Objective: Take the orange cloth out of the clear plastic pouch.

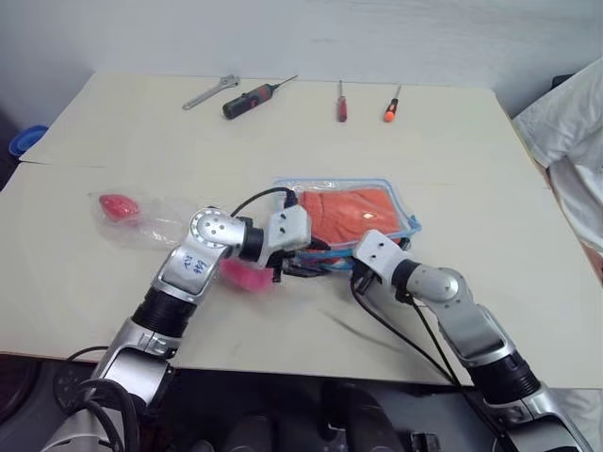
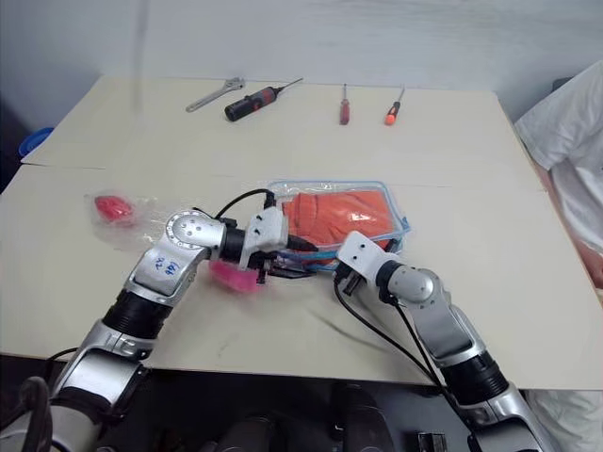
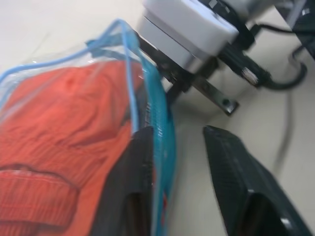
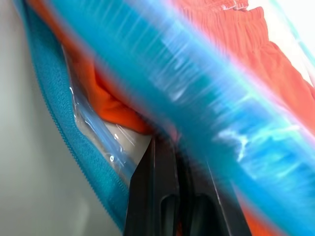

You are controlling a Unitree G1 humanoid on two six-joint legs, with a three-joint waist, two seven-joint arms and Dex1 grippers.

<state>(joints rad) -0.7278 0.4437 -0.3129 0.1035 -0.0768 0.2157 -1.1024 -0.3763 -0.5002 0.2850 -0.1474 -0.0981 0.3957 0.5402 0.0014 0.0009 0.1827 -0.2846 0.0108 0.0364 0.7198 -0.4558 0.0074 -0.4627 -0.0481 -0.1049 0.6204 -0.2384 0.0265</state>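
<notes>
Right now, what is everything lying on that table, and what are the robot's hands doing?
clear plastic pouch: one, transparent with blue zipper trim, middle of the table.
orange cloth: one, orange, inside the pouch.
pink plush charm: one, pink, by the pouch's near left corner.
crinkled clear bag: one, holding a red thing, left side.
wrench: one, silver, far edge.
screwdrivers: black-handled, red, orange, far edge.
blue object: one, beyond the table's left edge.
person's white sleeve: far right.
left gripper: fingers open, straddling the pouch's zipper edge.
right gripper: fingers shut on the cloth inside the pouch.
</notes>
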